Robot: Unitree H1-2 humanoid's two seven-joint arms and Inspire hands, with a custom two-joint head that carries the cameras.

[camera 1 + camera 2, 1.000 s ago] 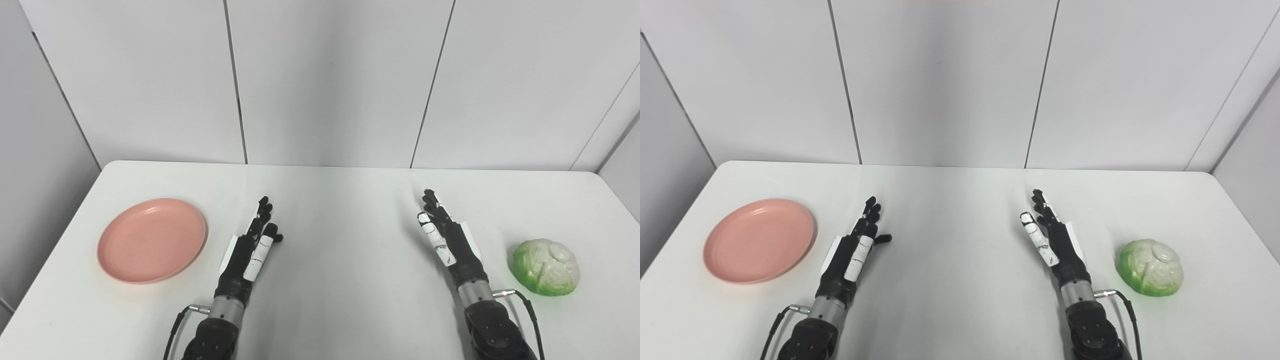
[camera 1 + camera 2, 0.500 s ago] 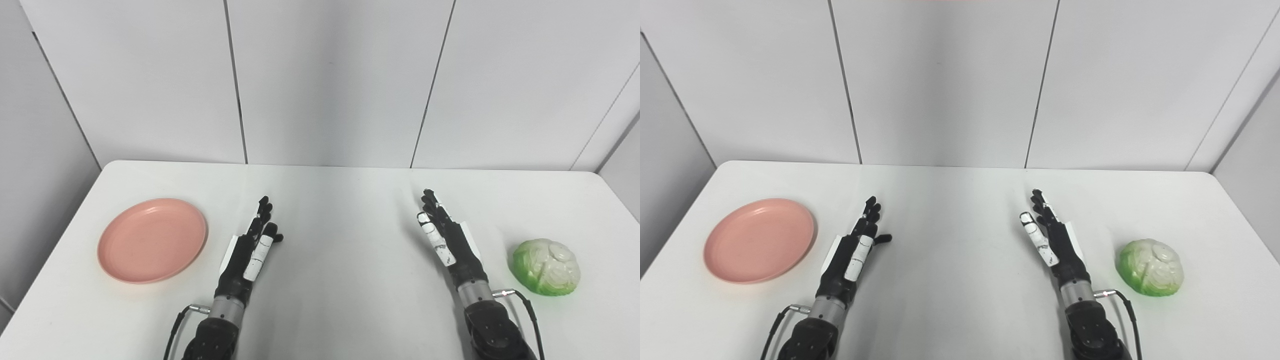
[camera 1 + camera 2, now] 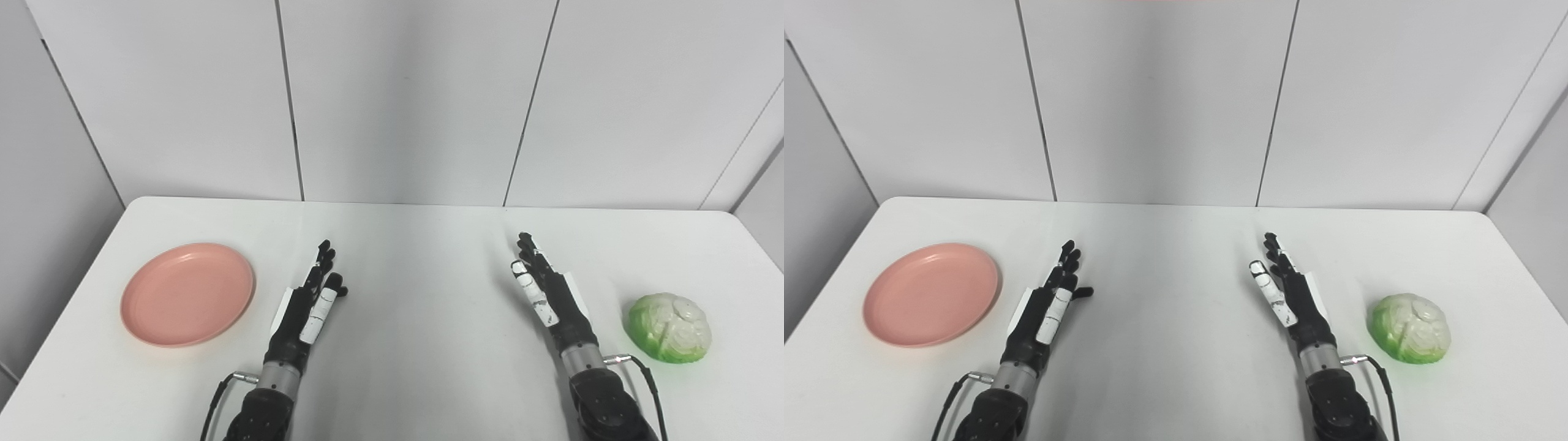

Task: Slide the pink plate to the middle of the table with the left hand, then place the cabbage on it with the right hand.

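Observation:
A round pink plate (image 3: 187,294) lies empty at the left of the white table (image 3: 422,275). A green and white cabbage (image 3: 669,326) sits at the right of the table. My left hand (image 3: 305,306) is open, fingers stretched forward, just right of the plate and apart from it. My right hand (image 3: 548,294) is open, fingers stretched forward, left of the cabbage and apart from it. Both hands hold nothing. The plate (image 3: 931,294) and the cabbage (image 3: 1409,329) also show in the right eye view.
White wall panels (image 3: 404,98) stand behind the table's far edge. A cable (image 3: 646,376) runs from my right wrist near the cabbage, and another (image 3: 214,398) from my left wrist.

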